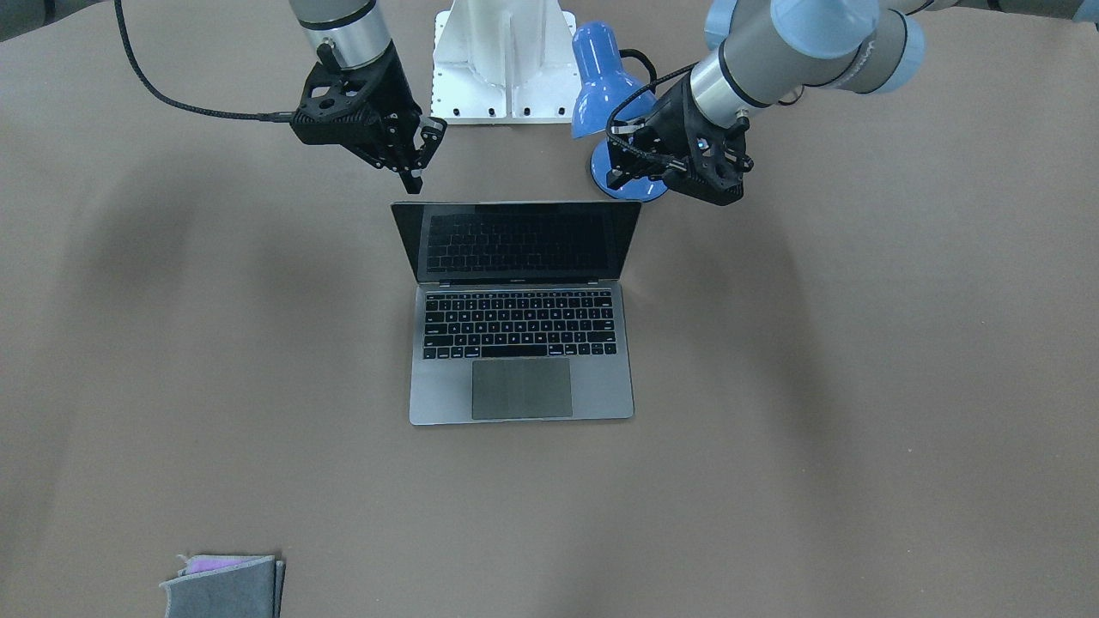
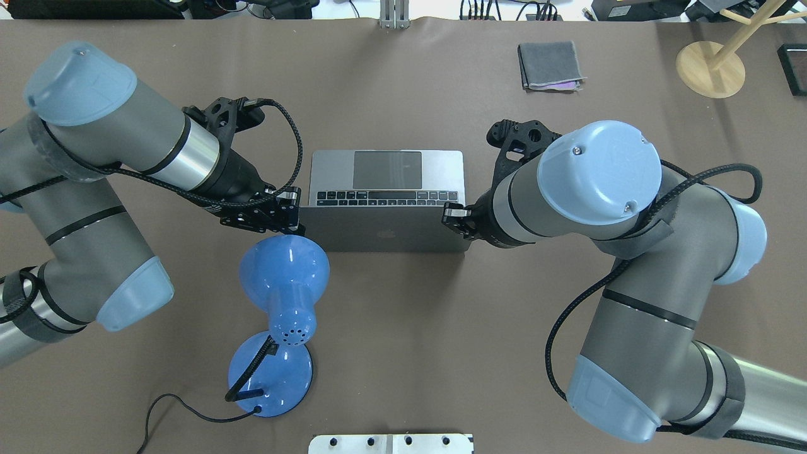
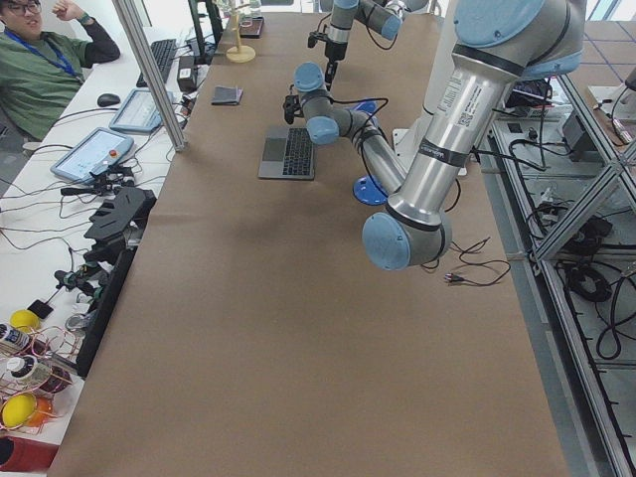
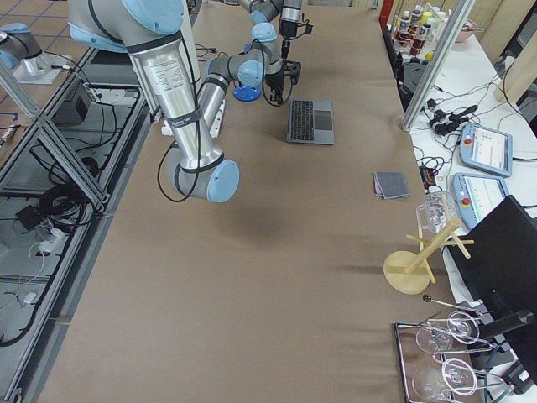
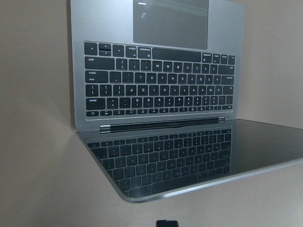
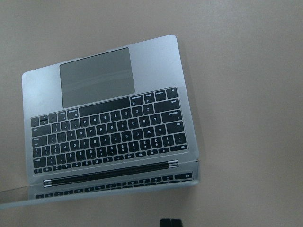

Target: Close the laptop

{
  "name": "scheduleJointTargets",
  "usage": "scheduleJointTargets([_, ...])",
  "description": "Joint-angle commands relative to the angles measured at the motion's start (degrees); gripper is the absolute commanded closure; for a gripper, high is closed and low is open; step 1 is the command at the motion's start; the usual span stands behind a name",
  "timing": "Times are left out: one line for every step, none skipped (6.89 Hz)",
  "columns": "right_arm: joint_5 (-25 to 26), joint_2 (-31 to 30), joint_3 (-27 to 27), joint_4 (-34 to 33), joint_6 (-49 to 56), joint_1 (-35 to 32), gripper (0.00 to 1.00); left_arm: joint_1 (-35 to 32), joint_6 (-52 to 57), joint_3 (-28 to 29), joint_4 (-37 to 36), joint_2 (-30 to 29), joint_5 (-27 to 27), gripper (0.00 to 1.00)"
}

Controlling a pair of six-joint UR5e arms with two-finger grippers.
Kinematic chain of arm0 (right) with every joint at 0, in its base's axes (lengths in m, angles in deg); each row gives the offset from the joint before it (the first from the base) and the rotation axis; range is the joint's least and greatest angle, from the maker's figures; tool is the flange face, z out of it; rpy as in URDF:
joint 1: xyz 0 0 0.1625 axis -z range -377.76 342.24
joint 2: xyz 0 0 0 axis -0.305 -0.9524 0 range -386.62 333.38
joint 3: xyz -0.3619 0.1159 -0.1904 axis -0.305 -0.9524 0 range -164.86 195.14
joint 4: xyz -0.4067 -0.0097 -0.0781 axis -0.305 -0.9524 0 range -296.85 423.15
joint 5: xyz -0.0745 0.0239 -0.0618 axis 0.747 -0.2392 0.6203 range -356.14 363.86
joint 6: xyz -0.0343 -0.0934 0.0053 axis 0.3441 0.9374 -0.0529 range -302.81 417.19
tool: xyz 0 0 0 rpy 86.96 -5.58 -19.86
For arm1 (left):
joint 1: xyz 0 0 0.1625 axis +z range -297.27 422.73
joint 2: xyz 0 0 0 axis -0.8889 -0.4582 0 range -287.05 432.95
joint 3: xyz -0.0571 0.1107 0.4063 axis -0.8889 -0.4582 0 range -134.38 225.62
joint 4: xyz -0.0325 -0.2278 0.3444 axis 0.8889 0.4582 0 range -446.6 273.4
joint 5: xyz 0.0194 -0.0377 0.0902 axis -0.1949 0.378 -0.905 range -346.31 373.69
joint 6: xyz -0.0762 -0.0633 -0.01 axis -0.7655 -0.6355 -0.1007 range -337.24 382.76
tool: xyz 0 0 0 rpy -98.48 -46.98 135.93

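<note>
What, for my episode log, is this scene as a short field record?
laptop: slim space-grey metal laptop, open, screen dark, lid tilted back toward the robot
left end effector: near the lid's corner on the robot's left, not touching, looks shut
right end effector: near the opposite lid corner, not touching, looks shut
lamp: blue desk lamp, between laptop and robot, on its left
cloth: small grey folded cloth, far table edge
</note>
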Motion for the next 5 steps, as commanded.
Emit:
scheduleJointTargets([0.0, 0.6, -1.6, 0.5, 0.8, -1.1, 1.0, -0.1, 0.2, 0.4, -0.1, -0.1, -0.1, 1.0])
scheduleJointTargets([-0.1, 1.7, -3.9, 2.0, 0.9, -1.6, 1.0, -0.3, 0.9, 1.1, -0.1, -0.2, -0.1, 1.0])
scheduleJointTargets([-0.6, 2.4, -4.9, 2.0, 0.9, -2.0, 1.0, -0.6, 1.0, 2.3, -0.1, -1.2, 0.0, 1.0])
scheduleJointTargets([-0.9, 2.5, -5.2, 2.0, 1.6, -2.4, 1.0, -0.9, 1.2, 3.4, -0.1, -2.0, -0.1, 1.0])
scheduleJointTargets([-1.3, 2.8, -5.8, 2.1, 1.7, -3.0, 1.0, -1.5, 1.3, 4.4, -0.1, -2.9, -0.1, 1.0])
